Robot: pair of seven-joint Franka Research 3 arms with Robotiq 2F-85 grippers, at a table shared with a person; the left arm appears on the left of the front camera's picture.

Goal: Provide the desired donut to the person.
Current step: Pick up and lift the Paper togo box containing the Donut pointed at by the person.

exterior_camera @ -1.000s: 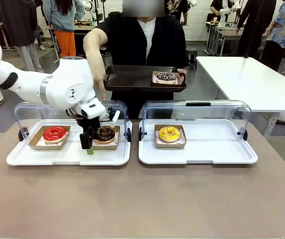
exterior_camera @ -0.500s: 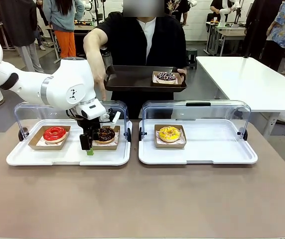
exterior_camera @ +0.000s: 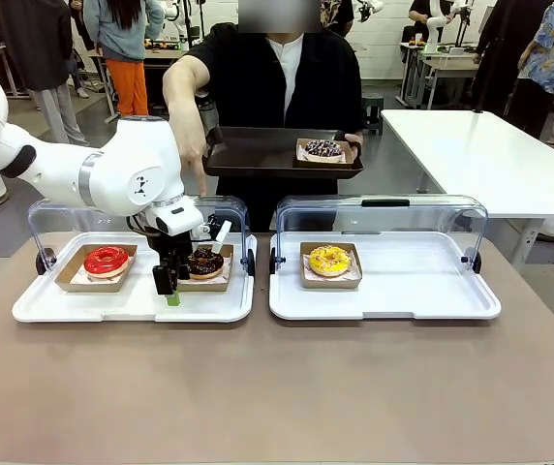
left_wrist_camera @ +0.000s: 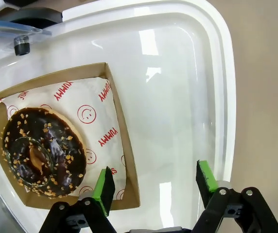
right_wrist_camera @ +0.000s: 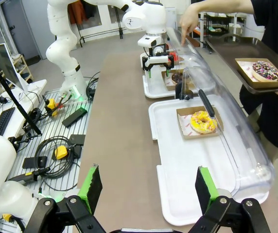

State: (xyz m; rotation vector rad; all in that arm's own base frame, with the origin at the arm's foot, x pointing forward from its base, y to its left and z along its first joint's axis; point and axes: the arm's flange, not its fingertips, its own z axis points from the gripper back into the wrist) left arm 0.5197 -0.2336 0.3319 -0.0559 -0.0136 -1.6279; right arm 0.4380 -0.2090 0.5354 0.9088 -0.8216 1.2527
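Chocolate-glazed donut with nut crumbs [exterior_camera: 205, 261] [left_wrist_camera: 43, 151]: lying on printed paper in a shallow brown cardboard tray [exterior_camera: 209, 284] [left_wrist_camera: 124, 141], on the right half of the left white plastic tray [exterior_camera: 112, 305], under the raised clear lid [exterior_camera: 45, 218]. Same spot as a second ago.

Left pincer [exterior_camera: 169, 286] [left_wrist_camera: 154, 178]: pointing down at the cardboard tray's near side, a touch lower than a second ago, along with the arm's big round joint. Jaws apart and gripping nothing; one green pad [left_wrist_camera: 104, 187] over the cardboard tray's corner just beside the donut, the other over bare white plastic, cardboard wall between them.

Right pincer [right_wrist_camera: 147, 183]: wide open, empty, well back from both white trays, over the grey-brown desk [exterior_camera: 277, 387].

Person in black top over white collar [exterior_camera: 277, 87]: one hand [exterior_camera: 195, 174] pointing down toward the left case as before, dark rectangular serving tray [exterior_camera: 258, 155] held at waist height, sprinkled dark donut [exterior_camera: 323, 149] on it in its own cardboard tray.

Red-glazed donut [exterior_camera: 107, 259] left of the chocolate one; yellow-glazed donut [exterior_camera: 329, 259] in the right case; neither moved.
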